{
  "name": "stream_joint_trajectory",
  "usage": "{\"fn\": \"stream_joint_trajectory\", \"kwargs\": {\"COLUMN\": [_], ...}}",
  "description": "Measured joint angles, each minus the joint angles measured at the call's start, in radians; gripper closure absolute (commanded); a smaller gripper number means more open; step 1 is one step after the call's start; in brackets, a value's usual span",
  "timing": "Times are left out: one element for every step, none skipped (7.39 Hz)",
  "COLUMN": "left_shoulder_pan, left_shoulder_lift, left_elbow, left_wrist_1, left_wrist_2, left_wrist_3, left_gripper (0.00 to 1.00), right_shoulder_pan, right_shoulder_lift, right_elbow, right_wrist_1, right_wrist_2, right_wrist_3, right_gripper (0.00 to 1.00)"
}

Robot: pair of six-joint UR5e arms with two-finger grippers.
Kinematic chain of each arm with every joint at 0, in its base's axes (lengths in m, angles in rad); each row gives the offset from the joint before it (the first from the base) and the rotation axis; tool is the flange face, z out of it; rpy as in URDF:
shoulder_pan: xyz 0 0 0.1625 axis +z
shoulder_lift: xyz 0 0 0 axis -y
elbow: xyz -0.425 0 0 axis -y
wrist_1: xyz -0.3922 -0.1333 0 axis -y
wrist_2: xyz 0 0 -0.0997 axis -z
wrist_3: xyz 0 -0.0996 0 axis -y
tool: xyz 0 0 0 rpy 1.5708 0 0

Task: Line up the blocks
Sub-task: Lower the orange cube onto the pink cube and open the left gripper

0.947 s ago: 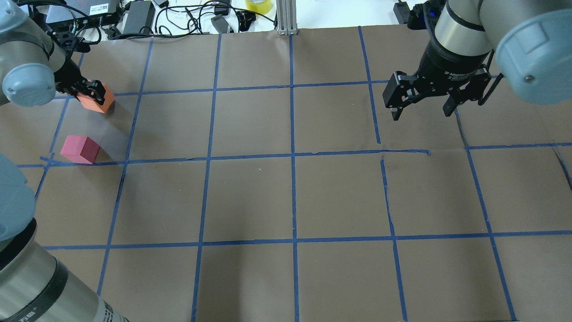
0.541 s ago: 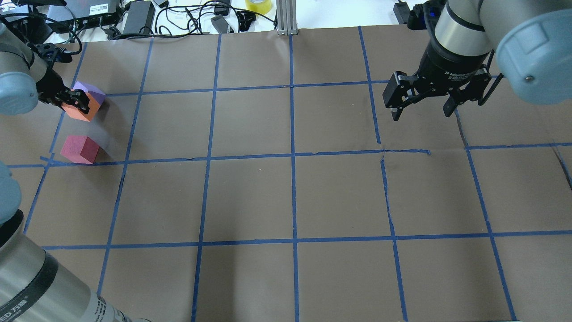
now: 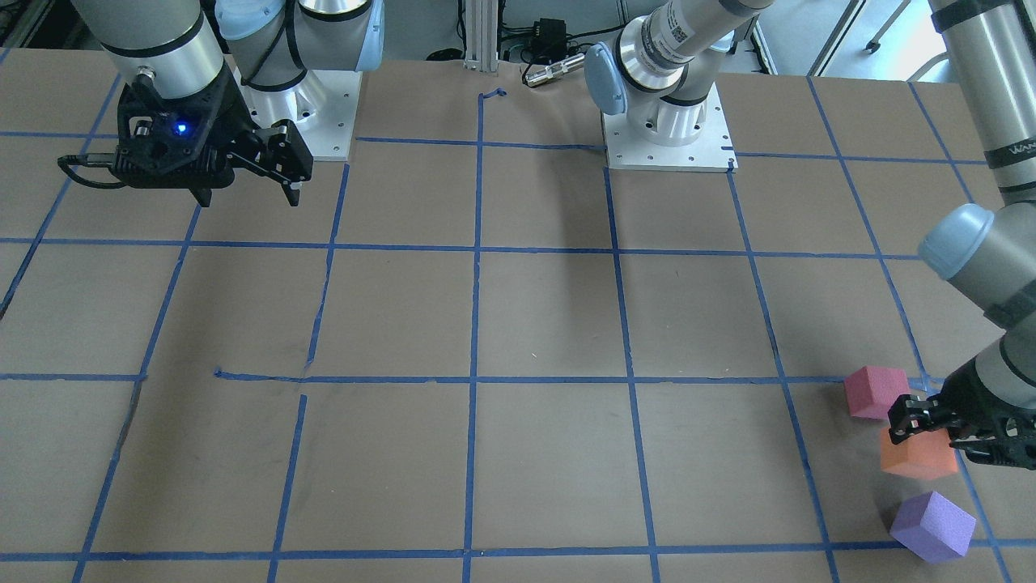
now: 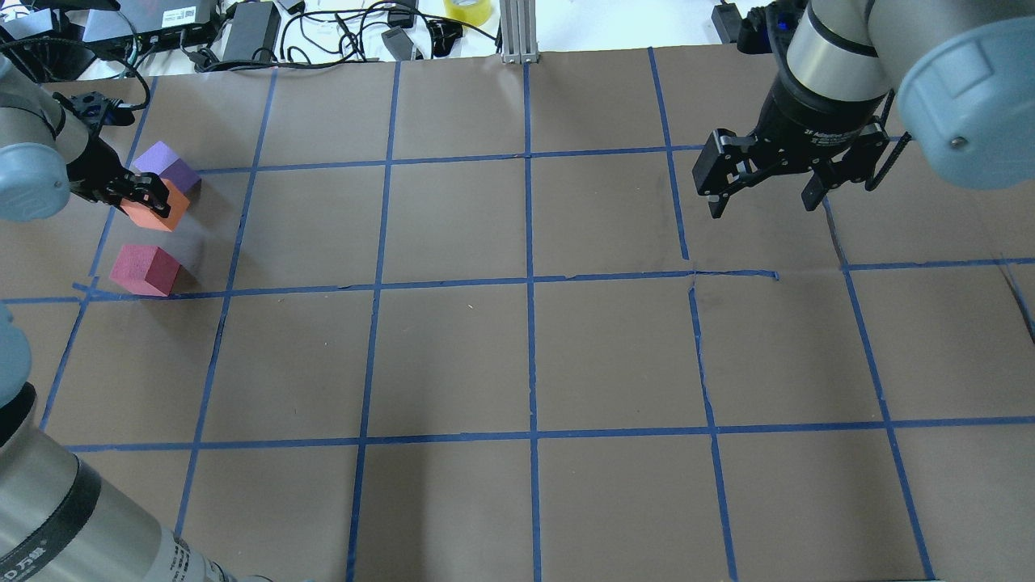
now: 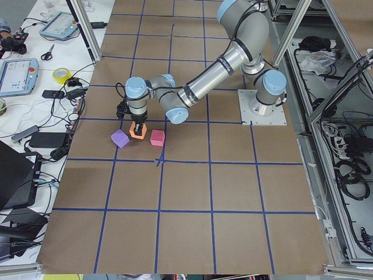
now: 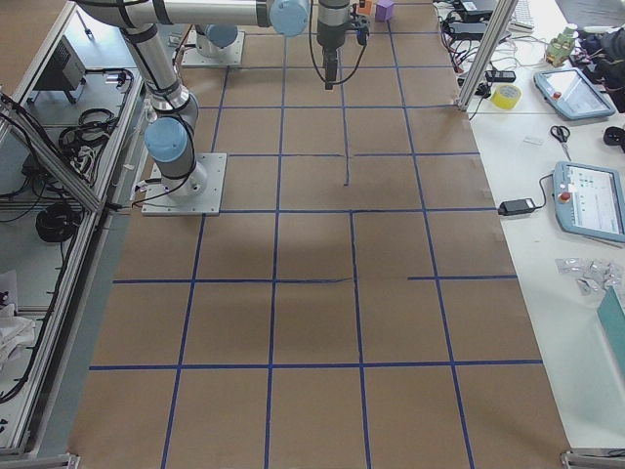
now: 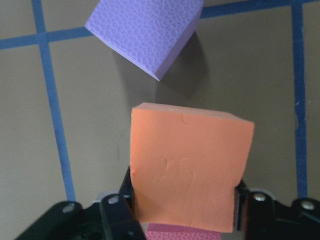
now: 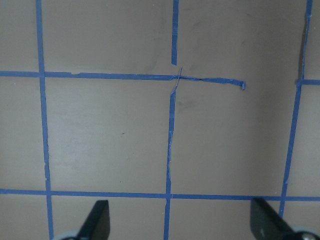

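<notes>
My left gripper is shut on the orange block and holds it low over the brown paper. It sits between the purple block and the pinkish red block, at the far left of the table. In the front-facing view the orange block lies between the pink block and the purple block. The left wrist view shows the orange block between the pads, the purple block ahead and tilted, and a pink edge below. My right gripper is open and empty, hovering at the far right.
Blue tape lines grid the brown paper. Cables, power adapters and a yellow tape roll lie beyond the far edge, beside an aluminium post. The robot bases stand at the near side.
My left gripper has carried the orange block off the spot over the purple block and toward the pink block, so the purple block now shows. The right arm has not moved.
</notes>
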Motion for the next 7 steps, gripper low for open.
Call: {"fn": "stream_joint_trajectory", "kwargs": {"left_shoulder_pan": [0.008, 0.021, 0.032, 0.037, 0.039, 0.039, 0.04], "left_shoulder_lift": [0.004, 0.007, 0.005, -0.003, -0.011, -0.016, -0.02], "left_elbow": [-0.006, -0.009, -0.012, -0.013, -0.015, -0.019, -0.026], "left_wrist_1": [-0.001, -0.004, -0.003, 0.001, 0.003, 0.004, 0.005], "left_wrist_2": [-0.003, -0.004, -0.005, -0.005, -0.006, -0.006, -0.005], "left_wrist_3": [0.001, 0.002, -0.001, -0.007, -0.014, -0.018, -0.02], "left_gripper": [0.54, 0.54, 0.54, 0.54, 0.54, 0.45, 0.17], "right_shoulder_pan": [0.0, 0.0, 0.0, 0.0, 0.0, 0.0, 0.0], "right_shoulder_lift": [0.0, 0.0, 0.0, 0.0, 0.0, 0.0, 0.0], "right_elbow": [0.0, 0.0, 0.001, 0.0, 0.0, 0.0, 0.0], "right_wrist_1": [0.0, 0.0, 0.0, 0.0, 0.0, 0.0, 0.0], "right_wrist_2": [0.0, 0.0, 0.0, 0.0, 0.0, -0.001, -0.001], "right_wrist_3": [0.0, 0.0, 0.0, 0.0, 0.0, 0.0, 0.0], "right_gripper": [0.0, 0.0, 0.0, 0.0, 0.0, 0.0, 0.0]}}
